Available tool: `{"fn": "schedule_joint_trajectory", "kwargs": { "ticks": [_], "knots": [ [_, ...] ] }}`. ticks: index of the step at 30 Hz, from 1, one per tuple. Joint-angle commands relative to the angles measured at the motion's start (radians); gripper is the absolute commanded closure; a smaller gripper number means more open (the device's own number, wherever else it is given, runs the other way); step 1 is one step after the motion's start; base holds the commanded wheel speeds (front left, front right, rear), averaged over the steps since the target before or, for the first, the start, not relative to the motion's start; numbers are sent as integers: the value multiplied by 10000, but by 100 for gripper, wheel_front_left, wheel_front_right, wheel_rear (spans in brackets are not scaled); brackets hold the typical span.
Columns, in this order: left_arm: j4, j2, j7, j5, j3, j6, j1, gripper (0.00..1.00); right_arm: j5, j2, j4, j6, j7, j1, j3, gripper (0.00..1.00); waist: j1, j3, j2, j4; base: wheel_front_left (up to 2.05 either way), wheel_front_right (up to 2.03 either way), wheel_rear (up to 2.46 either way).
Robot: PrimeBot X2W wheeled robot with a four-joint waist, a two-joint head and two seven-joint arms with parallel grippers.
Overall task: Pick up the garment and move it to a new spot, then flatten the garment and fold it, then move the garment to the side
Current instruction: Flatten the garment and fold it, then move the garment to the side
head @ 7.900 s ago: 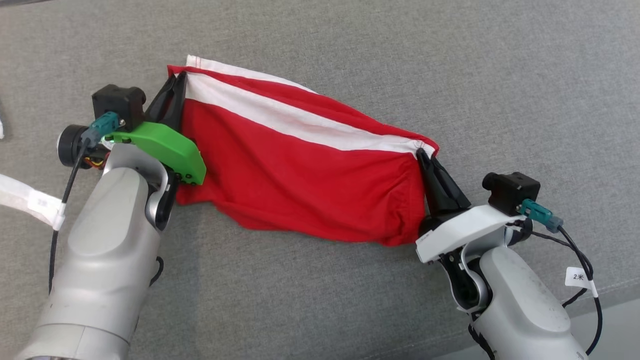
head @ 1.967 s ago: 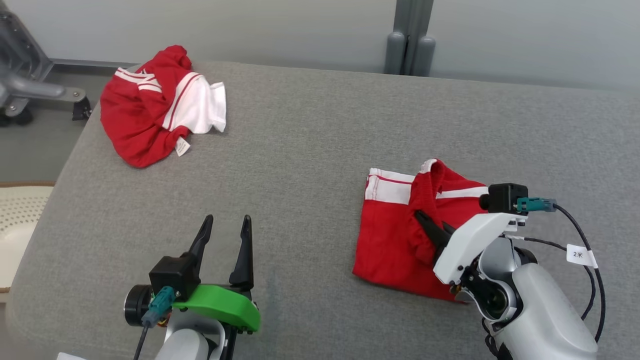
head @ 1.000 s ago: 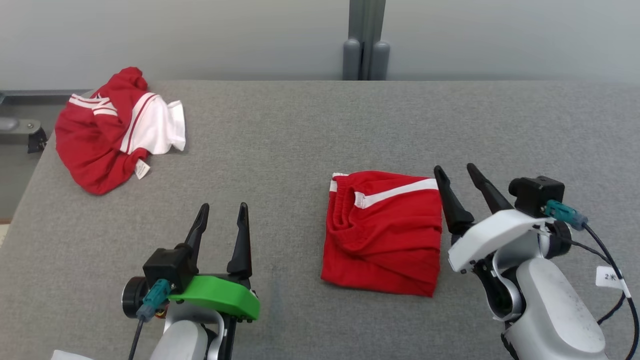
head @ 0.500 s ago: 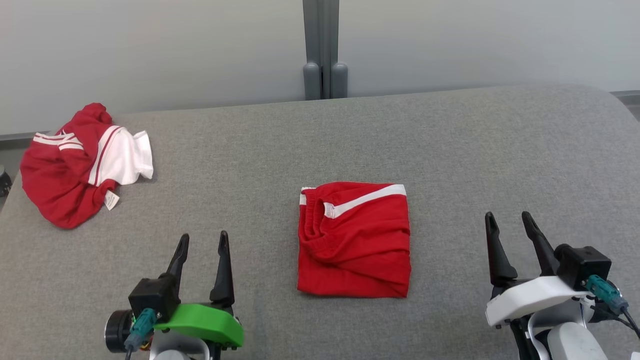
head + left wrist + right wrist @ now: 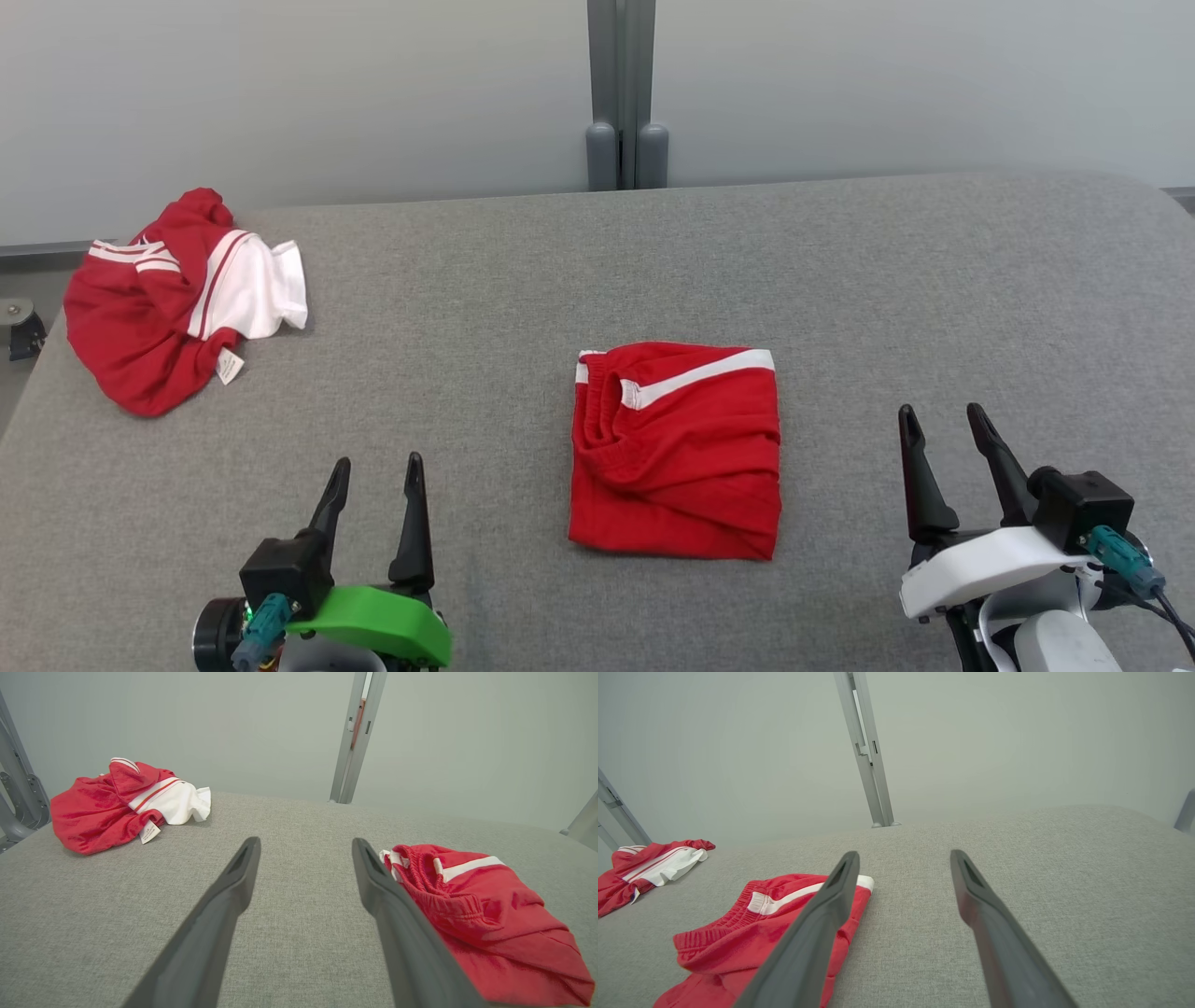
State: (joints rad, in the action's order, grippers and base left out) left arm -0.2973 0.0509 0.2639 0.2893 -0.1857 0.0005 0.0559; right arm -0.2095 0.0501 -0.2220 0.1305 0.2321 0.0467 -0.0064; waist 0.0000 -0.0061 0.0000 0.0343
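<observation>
The garment [image 5: 677, 453], red with a white stripe, lies folded into a rough square at the middle of the grey table [image 5: 523, 280]. It also shows at the right of the left wrist view as the garment [image 5: 486, 914] and at the lower left of the right wrist view as the garment [image 5: 752, 933]. My left gripper [image 5: 378, 462] stands open at the lower left, well apart from the cloth. My right gripper [image 5: 941, 411] stands open at the lower right, also apart from it. Both hold nothing.
A second red and white garment [image 5: 177, 299] lies crumpled at the table's far left corner, with a small tag showing. A grey wall with a vertical post [image 5: 621, 93] runs behind the table's far edge.
Earlier both grippers held the garment stretched out; then it lay folded and the right gripper let go and drew back. In the last half second the head view shifted slightly; both grippers also moved slightly.
</observation>
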Motion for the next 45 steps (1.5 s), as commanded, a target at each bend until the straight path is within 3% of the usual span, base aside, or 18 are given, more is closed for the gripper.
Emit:
{"fn": "schedule_joint_trajectory", "kwargs": {
  "ticks": [1, 9, 16, 29, 37, 38, 39, 43, 45],
  "knots": [
    [29, -1, 4, 6, -18, 20, -29, 0, -60, 9, -34, 4, 82, 100, 22, 0, 0, -1, 0, 43, 0, 0, 0],
    [128, 1, 4, 70, -138, 125, -37, 0, -12, 9, -157, 4, 82, 159, 78, 0, 0, 52, 0, 87, 0, 0, 0],
    [163, 4, 4, 30, -219, 164, 150, 0, -313, 10, -500, 4, -928, 643, -385, 0, 0, 340, 0, 255, 0, 0, 0],
    [368, 9, 4, 326, -409, 370, 435, 0, -780, 20, -1261, 4, -3903, 1749, -493, 0, 0, 1080, 0, 1719, 0, 0, 0],
    [499, 7, 4, 368, -419, 443, 431, 0, -801, 21, -2432, 4, -4798, 2134, -634, 0, 0, 1396, 0, 2444, 0, 0, 0],
    [510, 7, 4, 362, -405, 440, 414, 0, -856, 21, -2585, 4, -4876, 2170, -662, 7, 0, 1417, 0, 2469, 0, 0, 0],
    [523, 7, 4, 351, -396, 441, 401, 0, -893, 23, -2706, 4, -4938, 2196, -722, 41, 0, 1434, 0, 2476, 0, 0, 0],
    [550, 7, 4, 210, -341, 404, 385, 0, -961, 15, -2970, 4, -4869, 2415, -672, 100, 0, 1549, 0, 2313, 0, 0, 0],
    [583, 7, 4, 137, -305, 372, 440, 0, -1015, 18, -2956, 4, -4695, 2563, -636, 100, 0, 1628, 0, 2100, 0, 0, 0]
  ]
}}
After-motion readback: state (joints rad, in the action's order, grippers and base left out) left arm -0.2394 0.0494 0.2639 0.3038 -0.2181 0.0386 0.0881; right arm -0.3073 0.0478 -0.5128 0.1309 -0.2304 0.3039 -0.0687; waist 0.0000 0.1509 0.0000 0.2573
